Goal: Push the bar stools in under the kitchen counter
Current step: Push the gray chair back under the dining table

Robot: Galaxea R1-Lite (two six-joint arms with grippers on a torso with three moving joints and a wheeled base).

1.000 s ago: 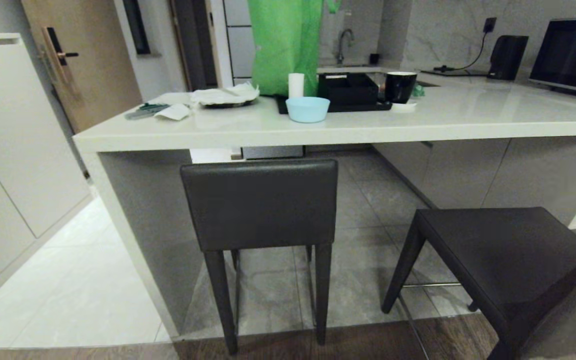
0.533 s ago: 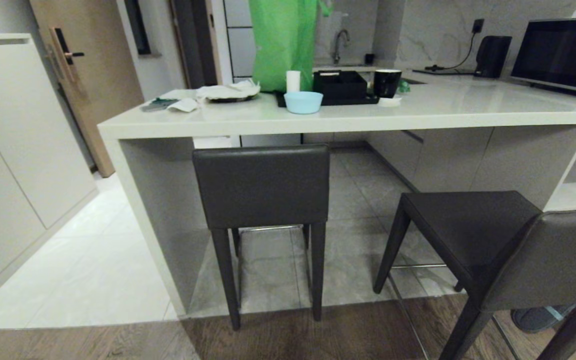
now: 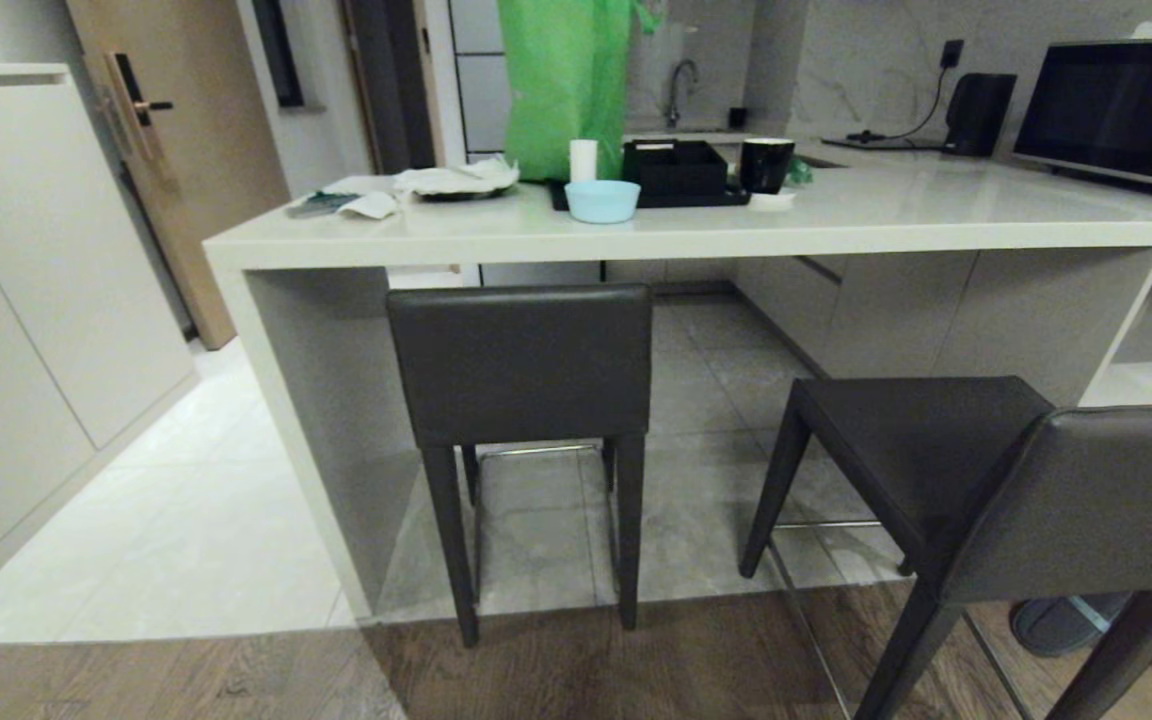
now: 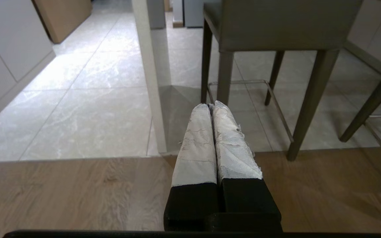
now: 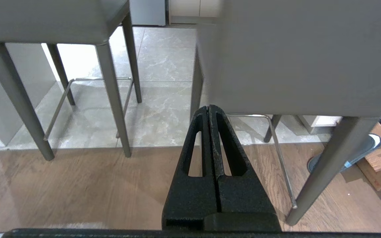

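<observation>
1 stool [image 3: 521,365] sits tucked under the counter [image 3: 836,225]; the other stool [image 3: 986,490] stands out from it. Left gripper [image 4: 212,106] and right gripper [image 5: 208,107] are both closed, empty.

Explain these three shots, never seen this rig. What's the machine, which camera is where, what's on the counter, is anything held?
It is a wheeled robot with two arms, each ending in a pincer. One picture comes from its head, looking forward and down; neither arm shows there. The other two come from cameras on the wrists, behind the fingers.

The head view shows the counter with two stools. The left stool has its seat under the top, backrest at the edge. The right stool stands pulled out and angled, seat uncovered.

On the counter: a blue bowl, a black tray, a black cup, a green bag, papers and a microwave.

The left pincer and right pincer are both shut, pointing level ahead, holding nothing.
</observation>
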